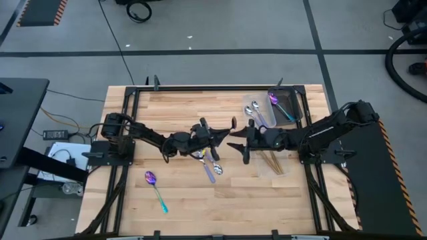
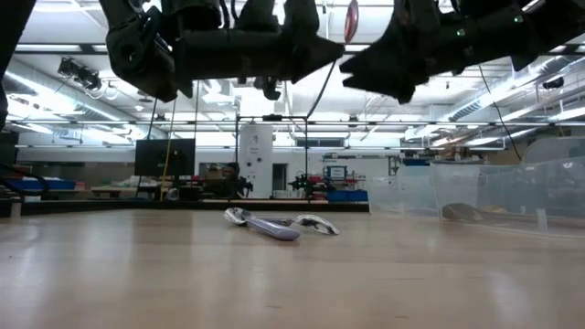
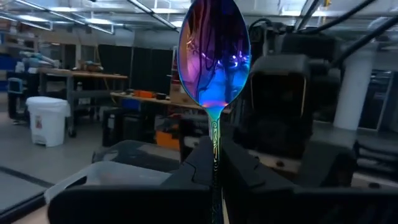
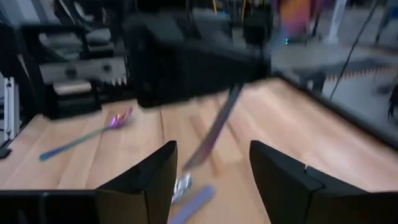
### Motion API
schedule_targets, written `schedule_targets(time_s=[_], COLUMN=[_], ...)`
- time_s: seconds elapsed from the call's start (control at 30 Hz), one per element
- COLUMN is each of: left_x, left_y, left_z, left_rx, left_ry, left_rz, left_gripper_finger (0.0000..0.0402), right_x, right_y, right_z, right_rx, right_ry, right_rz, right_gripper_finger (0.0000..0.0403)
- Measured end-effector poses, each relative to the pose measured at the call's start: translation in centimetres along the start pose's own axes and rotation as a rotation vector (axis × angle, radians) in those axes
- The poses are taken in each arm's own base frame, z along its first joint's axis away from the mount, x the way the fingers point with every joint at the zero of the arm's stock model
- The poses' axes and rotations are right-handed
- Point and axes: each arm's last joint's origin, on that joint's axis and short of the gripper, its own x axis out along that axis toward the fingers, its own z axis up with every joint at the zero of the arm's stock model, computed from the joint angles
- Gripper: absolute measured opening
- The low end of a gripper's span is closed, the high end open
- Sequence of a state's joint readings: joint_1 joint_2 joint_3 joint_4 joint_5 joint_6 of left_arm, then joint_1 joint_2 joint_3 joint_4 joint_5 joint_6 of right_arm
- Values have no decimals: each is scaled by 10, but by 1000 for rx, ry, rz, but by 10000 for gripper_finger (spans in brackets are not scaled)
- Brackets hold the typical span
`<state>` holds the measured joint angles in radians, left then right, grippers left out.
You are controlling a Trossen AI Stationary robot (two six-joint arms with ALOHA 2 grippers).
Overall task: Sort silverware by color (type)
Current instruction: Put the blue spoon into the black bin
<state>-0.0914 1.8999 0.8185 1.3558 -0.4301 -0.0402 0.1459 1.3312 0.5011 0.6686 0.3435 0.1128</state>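
Note:
My left gripper [image 1: 223,133] is over the table's middle, shut on an iridescent purple-blue spoon [image 3: 214,53] whose bowl stands up past the fingertips. My right gripper [image 4: 214,180] faces it from the right, open, with nothing between its fingers. Beneath them, a silver spoon and a pale-handled spoon [image 1: 211,167] lie flat on the wood. Another iridescent spoon with a teal handle [image 1: 155,189] lies flat near the front left. Silver spoons [image 1: 253,113] lie in a clear container and an iridescent one [image 1: 280,107] in a black tray at the far right. My left gripper pinches the spoon's slim handle [image 3: 215,149] between its two fingers, which reach nearly level from the table's left. The handle runs along the fingers and the bowl [image 3: 214,53] rises beyond their tips. The spoon is lifted clear of the table.
Clear plastic containers [image 1: 290,100] stand at the far right, and gold spoons [image 1: 270,161] lie just nearer than they do. The black frame rails [image 1: 220,87] run along the table's edges. Bare wood shows at the far left and along the front.

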Motion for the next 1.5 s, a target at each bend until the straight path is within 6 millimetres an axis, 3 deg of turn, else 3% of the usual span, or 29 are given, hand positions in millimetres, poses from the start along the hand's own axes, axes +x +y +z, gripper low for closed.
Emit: schedule_targets(time_s=[0.23, 0.4, 0.7, 1.07, 1.5], left_x=[8, 13, 13, 13, 13], left_y=[-7, -12, -14, -15, -13], left_z=[7, 13, 13, 8, 1], left_rx=[9, 61, 89, 104, 127], left_ry=[-25, -57, -57, -5, 68], left_rz=[-123, -218, -325, -327, -288], left_gripper_finger=[20, 20, 20, 21, 45], right_x=[0, 0, 0, 0, -1], right_y=[1, 2, 5, 5, 4], right_z=[8, 8, 10, 10, 2], right_rx=[-158, -165, -144, -149, -73], right_ry=[-76, -76, -98, -101, 5], right_rz=[2, 102, 247, 250, 228], right_gripper_finger=[201, 179, 114, 30, 29])
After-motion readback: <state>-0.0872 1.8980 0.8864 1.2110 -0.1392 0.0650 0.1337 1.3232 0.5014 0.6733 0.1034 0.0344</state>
